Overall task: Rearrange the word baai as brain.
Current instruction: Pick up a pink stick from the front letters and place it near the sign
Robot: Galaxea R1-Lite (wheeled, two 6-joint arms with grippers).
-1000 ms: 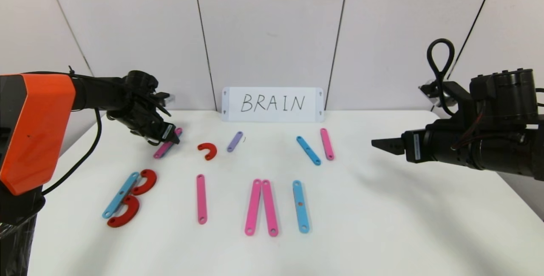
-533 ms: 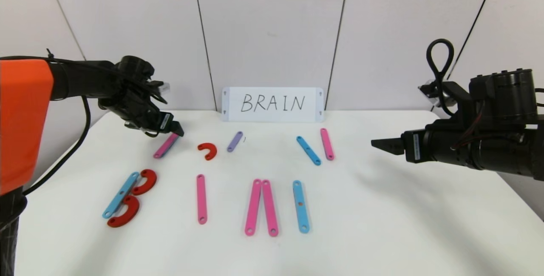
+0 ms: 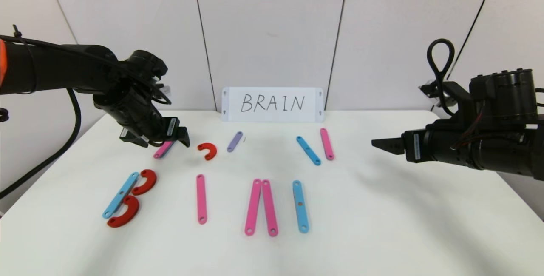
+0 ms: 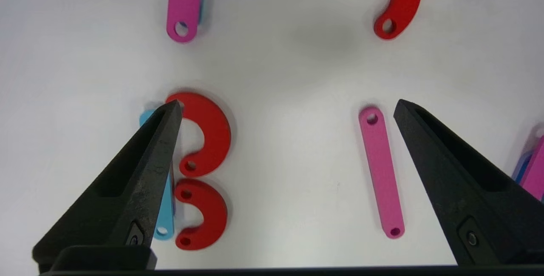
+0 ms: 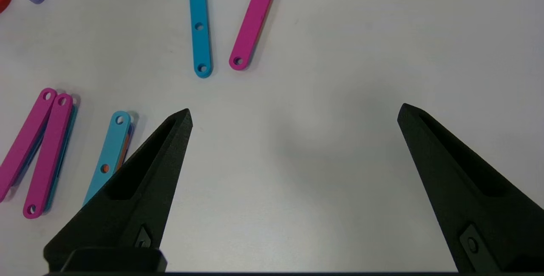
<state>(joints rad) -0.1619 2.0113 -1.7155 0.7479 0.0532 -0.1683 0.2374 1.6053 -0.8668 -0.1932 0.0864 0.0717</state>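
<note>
The word lies in a front row: a B made of a blue strip (image 3: 120, 194) and two red arcs (image 3: 144, 181), a pink strip (image 3: 201, 199), two pink strips side by side (image 3: 261, 207), and a blue strip (image 3: 300, 206). Behind them lie a pink strip stacked on a blue one (image 3: 163, 149), a red arc (image 3: 208, 150), a short purple strip (image 3: 234, 141), a blue strip (image 3: 308, 150) and a pink strip (image 3: 327, 143). My left gripper (image 3: 156, 139) hovers open and empty in front of and to the right of the back-left stacked strip; its wrist view (image 4: 288, 105) shows the B's arcs (image 4: 212, 131) and the pink strip (image 4: 380, 169) below. My right gripper (image 3: 382, 144) is open and empty, held above the table's right side.
A white card (image 3: 272, 104) with handwritten BRAIN stands against the back wall. The white table (image 3: 382, 225) has bare room at the front and right. The right wrist view shows bare table under that gripper (image 5: 295, 109), with the blue strip (image 5: 199, 27) and pink strip (image 5: 254, 18) farther off.
My left gripper has lifted off the back-left pink strip, turned and opened wide. The strip stays on the table. The right arm has not moved.
</note>
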